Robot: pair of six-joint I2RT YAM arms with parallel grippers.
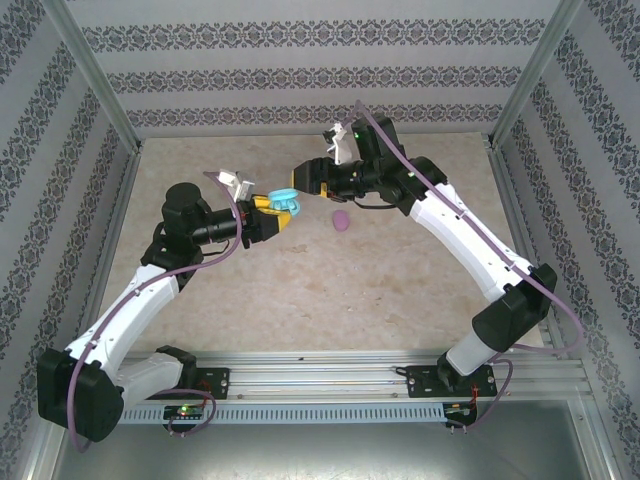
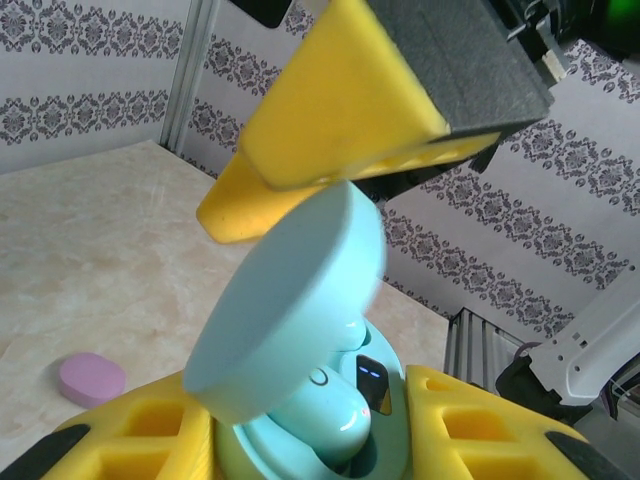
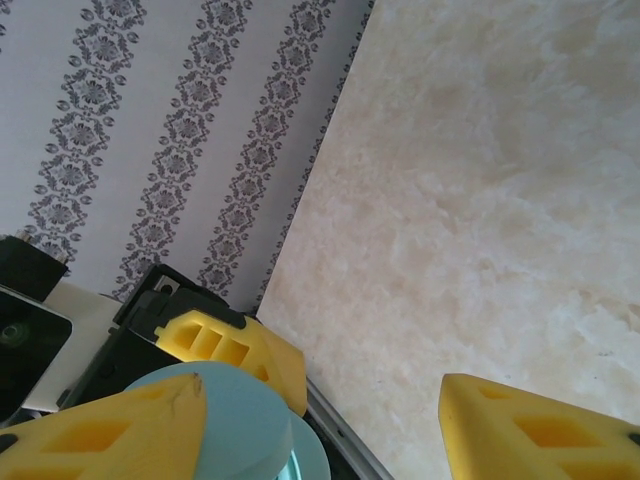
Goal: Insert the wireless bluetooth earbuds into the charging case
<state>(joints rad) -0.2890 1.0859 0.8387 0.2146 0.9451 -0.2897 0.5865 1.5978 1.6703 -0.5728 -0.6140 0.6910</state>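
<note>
The left claw is clamped tight on the base of the light-blue charging case, held up off the bench. The lid stands tilted open, and a light-blue earbud sits in its well beneath. Just right of that, the right claw hovers beside the lid with its yellow fingers spread wide, the lid's edge between them. Farther right, a pink oval piece lies alone on the bench.

White arm links, black joint housings, purple cables, yellow cut-out claw fingers, green lights
</note>
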